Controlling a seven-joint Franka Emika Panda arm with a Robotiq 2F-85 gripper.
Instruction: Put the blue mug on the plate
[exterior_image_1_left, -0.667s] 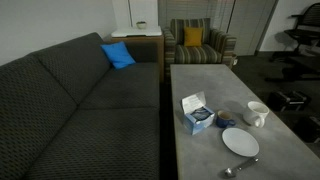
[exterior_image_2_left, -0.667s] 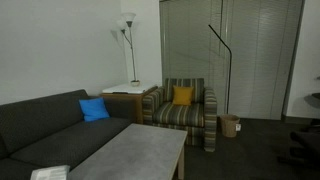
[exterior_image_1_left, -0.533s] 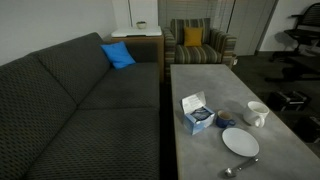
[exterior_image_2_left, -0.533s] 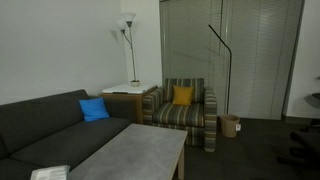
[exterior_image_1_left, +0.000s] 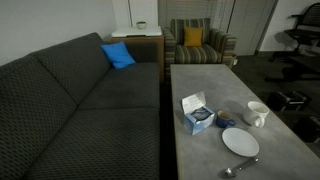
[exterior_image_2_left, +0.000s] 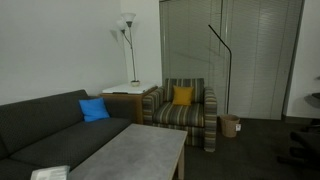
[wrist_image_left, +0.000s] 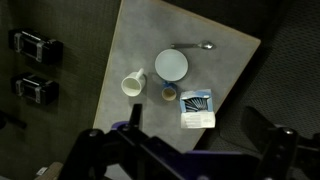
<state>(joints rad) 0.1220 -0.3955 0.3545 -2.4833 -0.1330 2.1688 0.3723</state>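
Observation:
The blue mug (wrist_image_left: 169, 94) stands on the grey table (wrist_image_left: 225, 55) between the white cup (wrist_image_left: 133, 84) and the blue-and-white box (wrist_image_left: 197, 107), just beside the round white plate (wrist_image_left: 171, 66). In an exterior view the mug (exterior_image_1_left: 227, 123) sits next to the plate (exterior_image_1_left: 240, 141), near the table's front. My gripper (wrist_image_left: 182, 152) hangs high above the table, open and empty, with its dark fingers at the bottom of the wrist view. It does not show in either exterior view.
A metal spoon (wrist_image_left: 195, 46) lies past the plate near the table edge. A dark sofa (exterior_image_1_left: 80, 100) with a blue cushion (exterior_image_1_left: 118, 55) runs along one side of the table. A striped armchair (exterior_image_2_left: 185, 110) stands at the far end.

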